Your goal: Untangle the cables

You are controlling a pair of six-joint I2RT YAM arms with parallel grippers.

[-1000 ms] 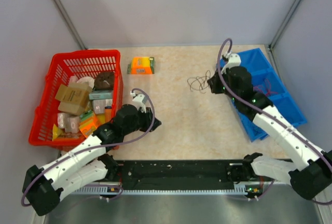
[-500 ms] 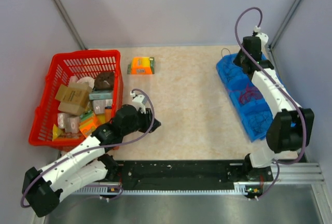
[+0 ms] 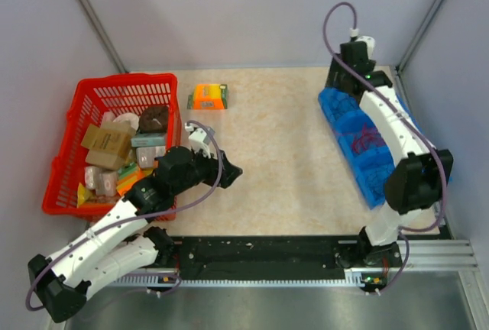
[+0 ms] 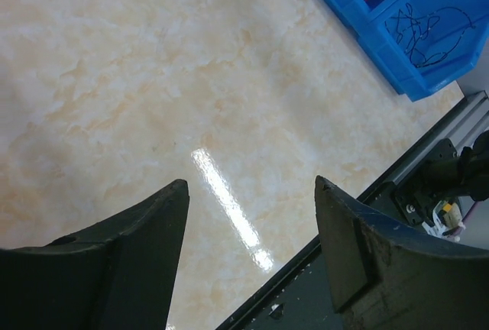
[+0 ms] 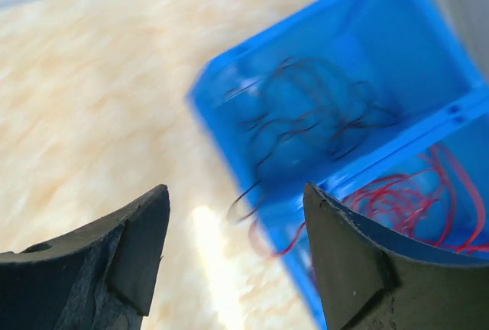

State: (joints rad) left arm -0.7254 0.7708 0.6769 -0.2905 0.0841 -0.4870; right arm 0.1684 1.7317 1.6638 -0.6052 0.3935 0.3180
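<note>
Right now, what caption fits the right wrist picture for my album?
Open right pincer hovering over tangled wires in a blue bin.

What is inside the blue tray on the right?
In the blue tray, the far compartment holds a dark wire tangle, the next holds red wires, and the near one holds thin dark wires. From above, the right arm hides the far end.

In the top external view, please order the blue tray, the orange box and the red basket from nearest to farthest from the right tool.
1. Blue tray: just under the right tool, right side.
2. Orange box: far edge, left of centre.
3. Red basket: far left.
</note>
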